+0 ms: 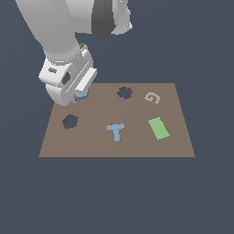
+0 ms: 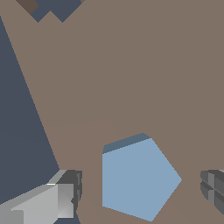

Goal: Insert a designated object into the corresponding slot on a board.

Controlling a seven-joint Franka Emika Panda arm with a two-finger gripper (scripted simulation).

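Light-blue pentagon-like block [image 2: 138, 179] lies flat on the brown board [image 1: 137, 146] at its far corner on the exterior view's left, mostly hidden there beneath the gripper [image 1: 78, 96]. In the wrist view the fingers [image 2: 65, 197] stand wide apart, one on each side of the block with a gap to each, touching nothing. Nearer, on the same side of the board, sits the dark pentagonal slot [image 1: 70, 121]. A gear-like hole [image 1: 124, 93], blue T-piece [image 1: 116, 131], green rectangle [image 1: 158, 128] and tan G-shape [image 1: 152, 97] lie toward the exterior view's right.
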